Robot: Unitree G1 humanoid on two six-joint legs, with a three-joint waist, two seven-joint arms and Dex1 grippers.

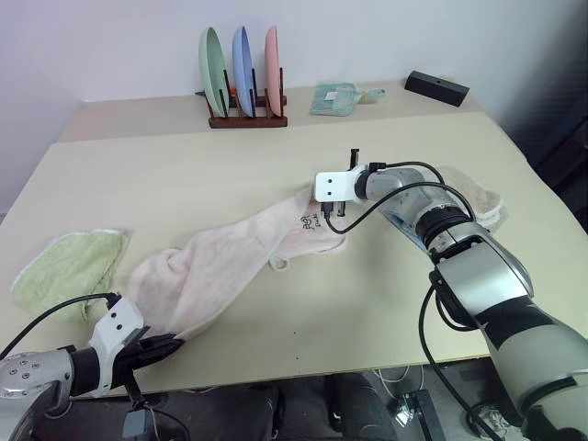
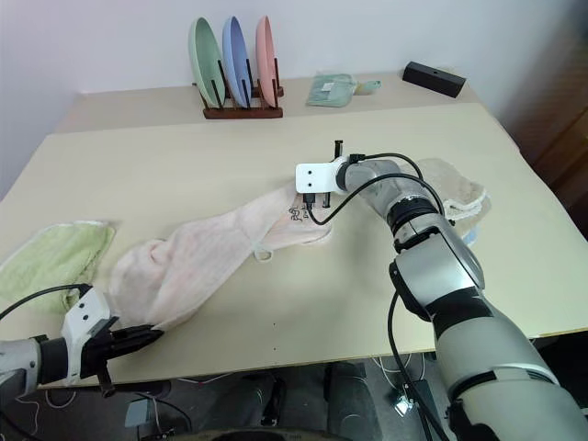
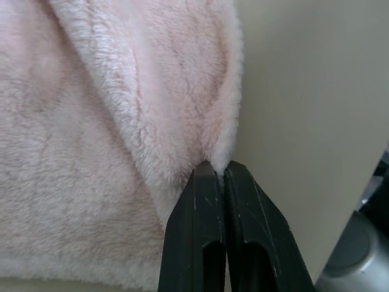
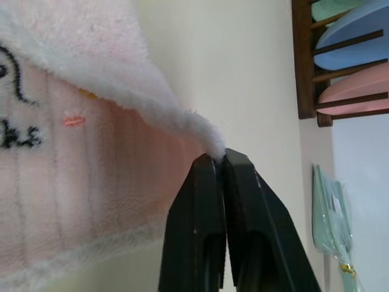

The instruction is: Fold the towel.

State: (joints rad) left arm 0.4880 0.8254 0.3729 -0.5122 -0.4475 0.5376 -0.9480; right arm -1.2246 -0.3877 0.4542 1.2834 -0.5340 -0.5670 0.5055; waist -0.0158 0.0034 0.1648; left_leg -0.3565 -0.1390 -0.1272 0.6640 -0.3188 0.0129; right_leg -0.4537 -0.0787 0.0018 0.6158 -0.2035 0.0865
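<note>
The pale pink, long terry-cloth towel (image 1: 225, 271) lies stretched across the beige table (image 1: 276, 165), its long axis running from about 8 o'clock at the near edge up to 2 o'clock near the table's middle. The left gripper (image 1: 170, 346) is at the 8 o'clock end, jaws clenched on the plush corner there, as the left wrist view shows. The right gripper (image 1: 333, 212) is at the 2 o'clock end, by the dark embroidered mark (image 1: 308, 222); its jaws are pinched on the tip of that corner, which is lifted slightly off the table. So each arm holds its own end, and the towel's length lies between them. A fold would likely mean carrying one end along this axis toward the other. At 9 o'clock lies a light green towel (image 1: 64, 266); a beige towel (image 1: 478, 202) lies behind the right arm.
</note>
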